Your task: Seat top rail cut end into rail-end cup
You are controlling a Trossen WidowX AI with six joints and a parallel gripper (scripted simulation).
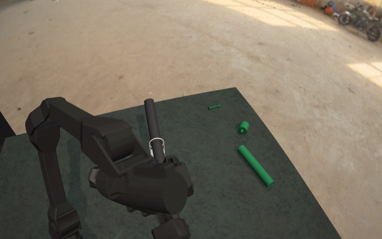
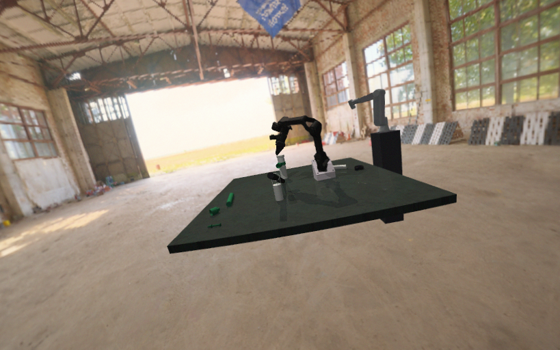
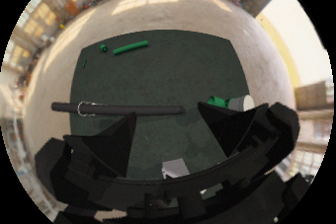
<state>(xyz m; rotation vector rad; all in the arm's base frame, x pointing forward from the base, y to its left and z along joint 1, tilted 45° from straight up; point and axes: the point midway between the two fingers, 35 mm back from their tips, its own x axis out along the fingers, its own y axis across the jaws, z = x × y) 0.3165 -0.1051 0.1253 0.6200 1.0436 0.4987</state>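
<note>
The dark rail (image 1: pixel 151 118) (image 2: pixel 275 177) (image 3: pixel 119 110) passes through the wire loop on the small white post (image 2: pixel 277 192). In the wrist view its near end stops short of the green rail-end cup (image 3: pixel 215 101), with a gap between. The cup hangs on the green band (image 2: pixel 282 164) near the top of the big white post (image 2: pixel 283 172) (image 3: pixel 237 104). My gripper (image 2: pixel 277 154) (image 3: pixel 167 110) is open and empty, pointing down, above the rail's near end. Its fingers are spread along the rail's length. In the top view the arm hides the fingers; the cup and big post are out of frame.
On the dark green table (image 1: pixel 210 148) (image 2: pixel 247 238) lie a green tube (image 1: pixel 255 165) (image 2: pixel 230 199) (image 3: pixel 130 47), a short green cylinder (image 1: pixel 243 127) (image 3: pixel 103 48) and a green bolt (image 1: pixel 215 107) (image 2: pixel 215 225). A white tube (image 2: pixel 340 167) and a black piece (image 2: pixel 358 167) lie near my white base (image 2: pixel 324 175).
</note>
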